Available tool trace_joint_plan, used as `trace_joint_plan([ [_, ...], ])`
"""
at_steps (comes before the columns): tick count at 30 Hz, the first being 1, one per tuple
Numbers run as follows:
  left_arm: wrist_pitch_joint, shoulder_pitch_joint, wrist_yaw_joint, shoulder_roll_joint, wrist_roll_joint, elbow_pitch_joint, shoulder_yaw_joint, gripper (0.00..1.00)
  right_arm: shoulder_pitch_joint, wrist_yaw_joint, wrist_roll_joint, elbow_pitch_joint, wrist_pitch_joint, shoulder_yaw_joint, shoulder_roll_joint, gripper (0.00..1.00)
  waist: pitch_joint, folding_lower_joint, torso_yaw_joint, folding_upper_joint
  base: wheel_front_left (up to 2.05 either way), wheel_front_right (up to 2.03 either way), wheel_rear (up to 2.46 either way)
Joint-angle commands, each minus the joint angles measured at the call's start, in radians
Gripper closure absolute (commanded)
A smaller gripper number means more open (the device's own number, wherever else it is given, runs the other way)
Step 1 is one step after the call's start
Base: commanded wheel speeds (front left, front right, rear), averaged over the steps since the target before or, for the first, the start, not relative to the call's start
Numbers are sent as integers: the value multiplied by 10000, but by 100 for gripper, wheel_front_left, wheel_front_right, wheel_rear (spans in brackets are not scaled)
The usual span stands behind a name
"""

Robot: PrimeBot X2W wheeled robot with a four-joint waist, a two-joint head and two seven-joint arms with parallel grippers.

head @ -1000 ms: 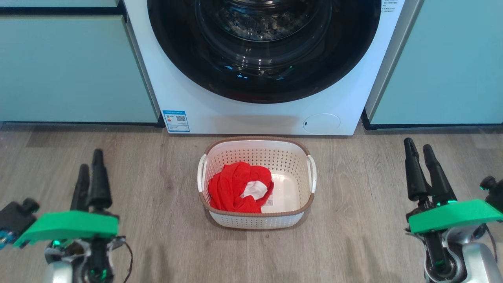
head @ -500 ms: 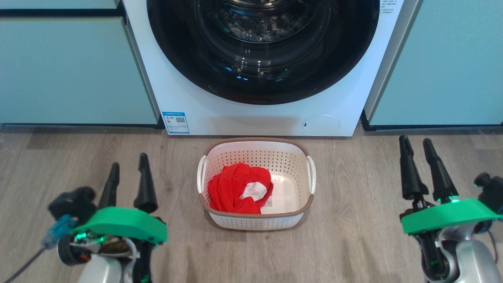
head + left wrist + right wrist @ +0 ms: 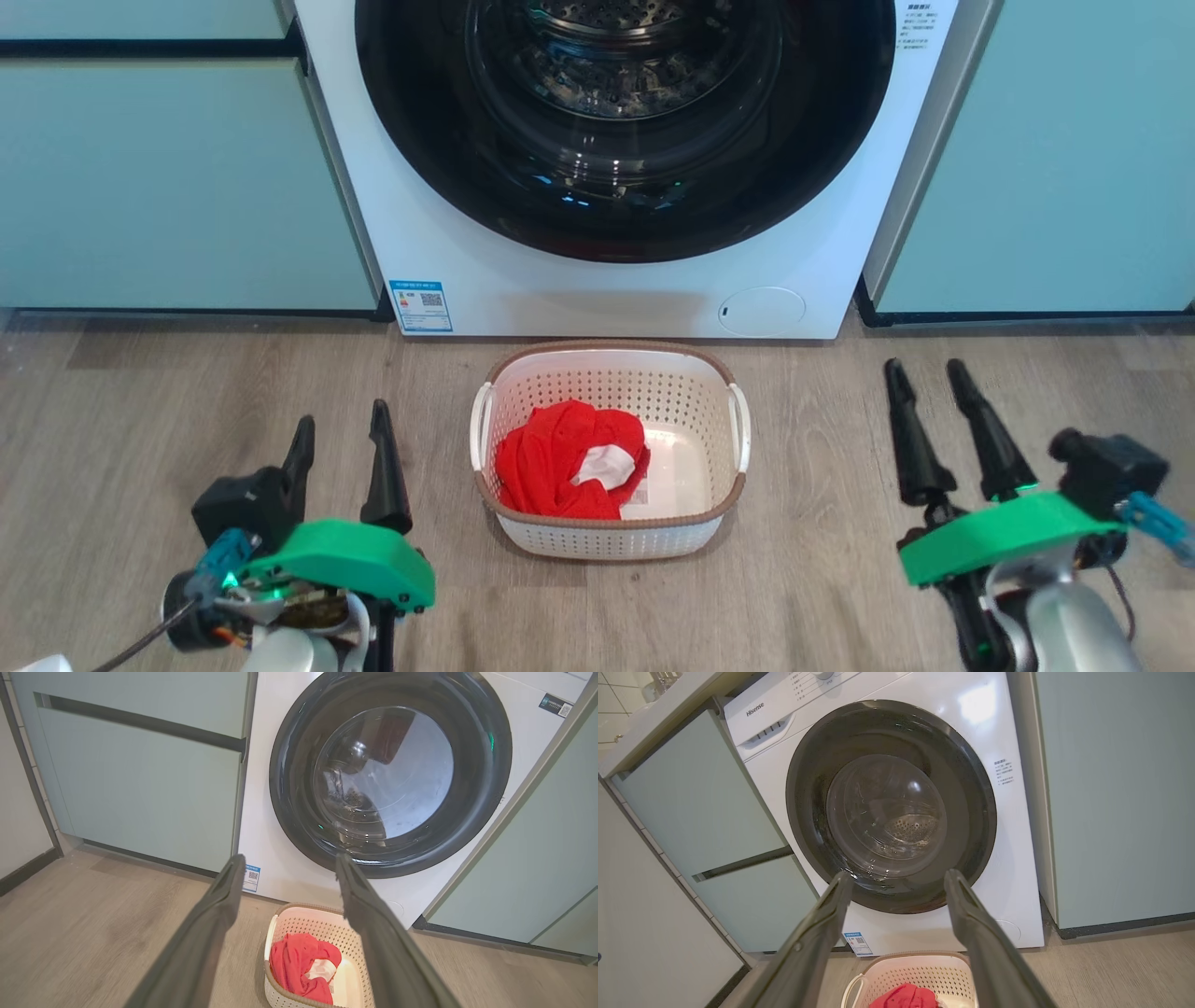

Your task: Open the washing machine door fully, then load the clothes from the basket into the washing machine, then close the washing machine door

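By washer (image 3: 448, 252), basket (image 3: 616, 347) w/ clothes (image 3: 546, 457); door (image 3: 420, 140) top cut off; L gripper (image 3: 341, 417), R gripper (image 3: 924, 367) spread, empty.

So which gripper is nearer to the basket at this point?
Left. The left gripper hovers open just left of the basket, beside its handle; the right gripper, also open, sits farther out on the opposite side. Neither touches it.

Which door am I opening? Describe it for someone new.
Find the white washing machine between the pale teal cabinets. Its door is the large round porthole in front, glossy black rim around clear glass, unlike the small white flap below it.
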Motion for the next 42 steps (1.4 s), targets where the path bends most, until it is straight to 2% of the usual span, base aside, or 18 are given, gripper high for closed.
trace_joint_plan([
  [1, -189, -400, -42, 9, 383, -306, 314, 0, -437, 0, -377, -220, -210, 329, -112, 0, -30, -1, 5, -1, 0, 0, 0],
  [7, -365, -210, -585, -278, 1024, 36, 569, 0, -419, 0, -572, 482, -387, 613, -116, 0, -81, -1, 19, -1, 0, 0, 0],
  [11, -452, -130, -688, -444, 1441, 192, 710, 0, -517, 0, -534, 764, -475, 660, -118, 0, -81, -1, 26, -1, 0, 0, 0],
  [23, -803, 70, -1422, -1032, 2845, 664, 1467, 0, -733, 0, -1859, 874, -829, 677, -125, 0, 0, -1, -41, -1, 0, 0, 0],
  [25, -862, 109, -1638, -1116, 2939, 766, 1585, 0, -742, 0, -2063, 873, -888, 586, -127, 0, 3, -1, -59, -1, 0, 0, 0],
  [29, -979, 221, -2515, -1244, 2945, 1117, 1836, 0, -763, 0, -2421, 965, -1006, 580, -129, 0, -15, -1, -105, -1, 0, 0, 0],
  [31, -1037, 231, -2709, -1274, 3326, 1249, 1913, 0, -765, 0, -2682, 1072, -1065, 649, -130, 0, -26, -1, -130, -1, 0, 0, 0],
  [35, -1150, 225, -2758, -1312, 3926, 1353, 2089, 0, -817, 0, -3073, 1238, -1179, 720, -133, 0, -32, -1, -178, -1, 0, 0, 0],
  [42, -1150, 222, -2676, -1328, 3865, 1337, 2173, 0, -893, 0, -2831, 1830, -1179, 916, -133, 0, 10, -1, -243, -1, 0, 0, 0],
])
